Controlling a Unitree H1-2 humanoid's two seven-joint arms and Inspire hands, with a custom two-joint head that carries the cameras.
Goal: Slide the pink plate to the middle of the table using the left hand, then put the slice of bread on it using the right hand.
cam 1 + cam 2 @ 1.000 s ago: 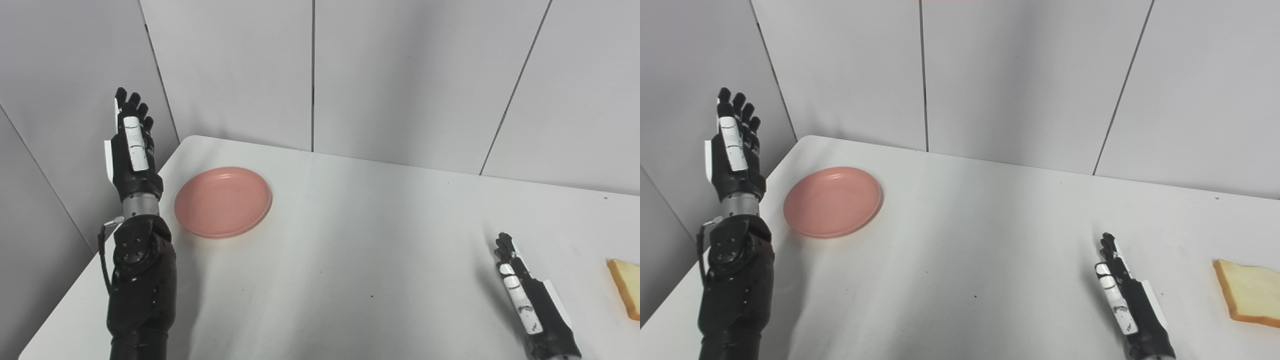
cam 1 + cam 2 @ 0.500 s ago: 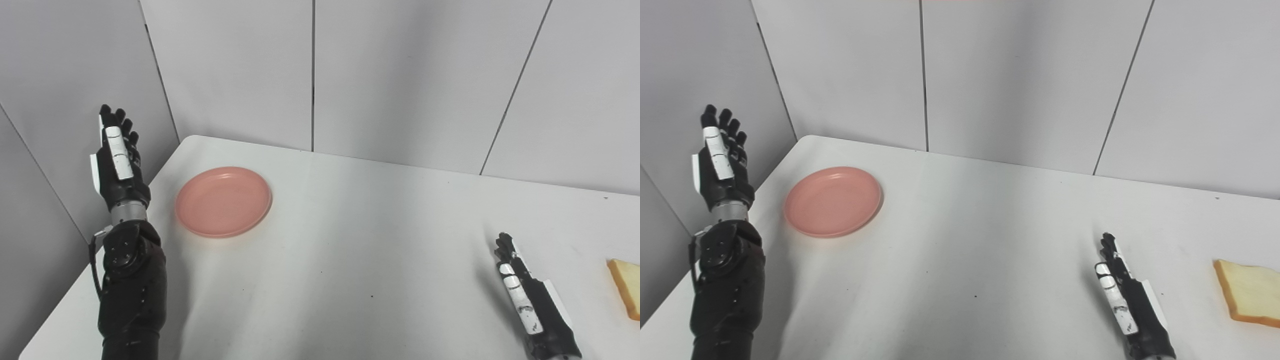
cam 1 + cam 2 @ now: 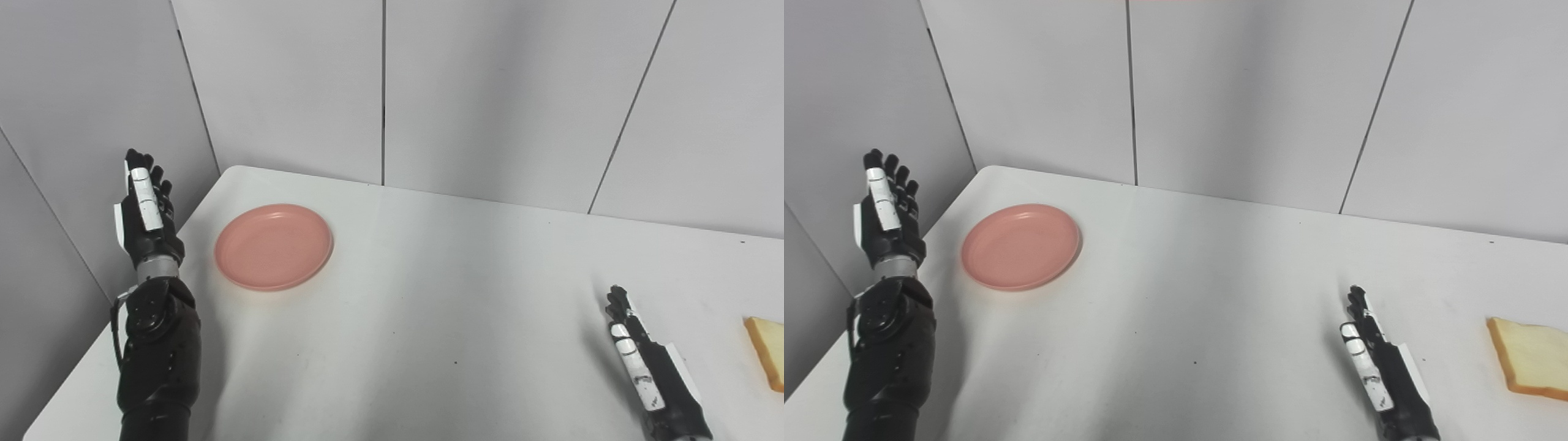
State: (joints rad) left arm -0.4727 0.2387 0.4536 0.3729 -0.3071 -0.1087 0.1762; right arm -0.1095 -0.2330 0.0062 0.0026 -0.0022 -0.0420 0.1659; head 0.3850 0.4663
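The pink plate (image 3: pixel 273 247) lies empty at the far left of the white table (image 3: pixel 441 294). My left hand (image 3: pixel 144 211) is open, fingers straight and pointing up, raised in the air to the left of the plate beyond the table's left edge, not touching it. The slice of bread (image 3: pixel 1529 359) lies flat near the table's right side; in the left eye view (image 3: pixel 768 353) it is cut by the frame edge. My right hand (image 3: pixel 1373 358) is open with fingers stretched flat, low over the table, left of the bread and apart from it.
Grey wall panels (image 3: pixel 380 86) stand close behind the table and along its left side, near my raised left hand. The table's left edge runs diagonally beside my left forearm (image 3: pixel 158 361).
My left hand has moved left and downward, away from the plate. The plate, the bread and the right hand have not moved.
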